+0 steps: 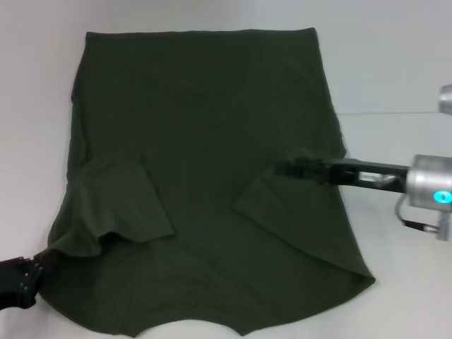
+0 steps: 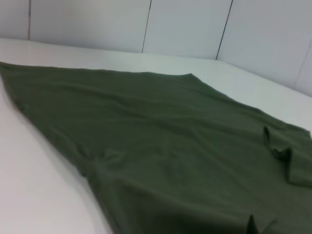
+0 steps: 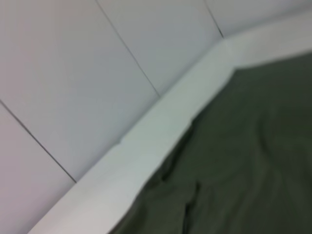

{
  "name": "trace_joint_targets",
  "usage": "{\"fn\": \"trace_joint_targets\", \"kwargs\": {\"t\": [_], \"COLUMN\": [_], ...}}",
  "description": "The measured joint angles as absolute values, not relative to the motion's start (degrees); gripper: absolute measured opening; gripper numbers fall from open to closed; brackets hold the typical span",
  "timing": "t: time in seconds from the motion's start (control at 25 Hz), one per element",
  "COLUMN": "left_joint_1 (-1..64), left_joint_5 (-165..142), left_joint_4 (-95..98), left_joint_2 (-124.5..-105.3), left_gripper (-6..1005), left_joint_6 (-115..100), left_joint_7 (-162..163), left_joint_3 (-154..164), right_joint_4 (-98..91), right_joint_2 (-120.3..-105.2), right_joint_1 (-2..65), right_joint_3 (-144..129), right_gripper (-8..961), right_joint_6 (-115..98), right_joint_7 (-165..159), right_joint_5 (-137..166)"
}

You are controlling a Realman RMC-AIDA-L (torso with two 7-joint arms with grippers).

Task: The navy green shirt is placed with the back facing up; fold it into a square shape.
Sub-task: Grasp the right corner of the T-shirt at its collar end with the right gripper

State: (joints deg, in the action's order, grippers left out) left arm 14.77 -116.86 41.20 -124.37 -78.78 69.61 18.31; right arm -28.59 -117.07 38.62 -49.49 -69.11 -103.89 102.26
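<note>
Navy green shirt (image 1: 212, 141) spread back-up on the white counter (image 1: 395, 70), both sleeves folded inward.

Head view: right end effector (image 1: 282, 169) reaches over the shirt's right side to the folded right sleeve (image 1: 265, 201); I cannot tell if it grips. Left end effector (image 1: 18, 282) sits at the shirt's near left corner, grip unclear. Left wrist view: shirt lies flat, lightly wrinkled. Right wrist view: shirt edge beside the wall (image 3: 73, 73).

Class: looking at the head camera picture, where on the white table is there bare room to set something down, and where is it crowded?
Bare white table lies right of the dark olive-green cotton shirt, beyond the right claw, and in a narrower strip along its left edge. The middle is all shirt; the left claw crowds the near-left corner.
</note>
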Motion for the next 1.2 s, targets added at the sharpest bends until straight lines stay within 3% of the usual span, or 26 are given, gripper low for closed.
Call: {"fn": "trace_joint_targets", "kwargs": {"t": [0.24,0.4,0.8,1.2], "left_joint_1": [14.87,15.06,15.81,16.44], "left_joint_5": [-115.47,-114.54,-114.43,-114.48], "left_joint_4": [41.08,40.86,40.78,40.78], "left_joint_2": [-124.37,-124.36,-124.3,-124.28], "left_gripper": [16,16,17,17], "left_joint_6": [-82.37,-83.4,-83.46,-83.77], "left_joint_7": [69.29,69.0,68.93,68.9], "left_joint_3": [18.28,18.49,18.84,18.98], "right_joint_4": [-30.5,-30.63,-30.9,-30.68], "right_joint_2": [-112.23,-109.98,-108.23,-108.37], "right_joint_1": [36.12,32.43,27.89,28.71], "right_joint_3": [-49.17,-48.98,-48.91,-49.1], "right_gripper": [746,746,745,745], "right_joint_6": [-76.9,-79.93,-83.88,-84.18], "right_joint_7": [-121.11,-126.37,-129.7,-133.57], "right_joint_5": [108.3,109.15,109.95,114.76]}}
